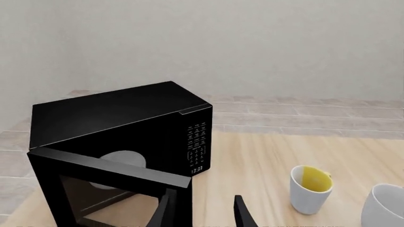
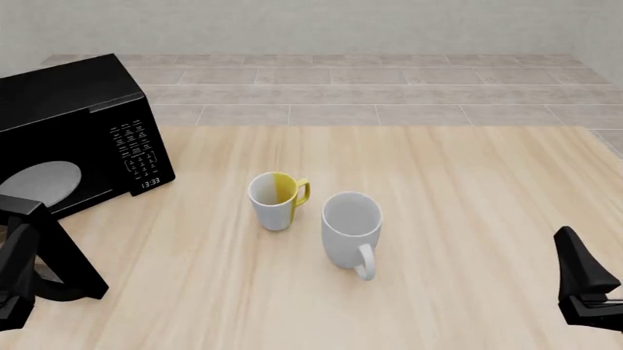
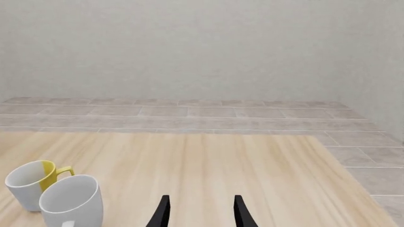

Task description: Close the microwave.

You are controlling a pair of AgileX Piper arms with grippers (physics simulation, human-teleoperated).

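Left end effector [image 1: 202, 213] is released, fingers parted and empty, positioned just in front of the microwave [image 1: 126, 127], near the free edge of its open door [image 1: 107, 182]. Right end effector [image 3: 200, 212] is likewise released and empty, well apart from the microwave. The microwave stands at the far left of the bench [image 2: 438, 189], with a yellow-lined mug [image 2: 276, 200] and a white mug [image 2: 351, 226] to its right.

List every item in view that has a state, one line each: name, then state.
microwave: upright on the table, door swung open, clock display lit.
yellow-and-white mug: upright, looks empty, handle pointing right in the front view.
white mug: upright, empty, handle toward the camera.
left gripper: fingers apart, holding nothing, near the door's free edge.
right gripper: fingers apart, holding nothing, over bare table.
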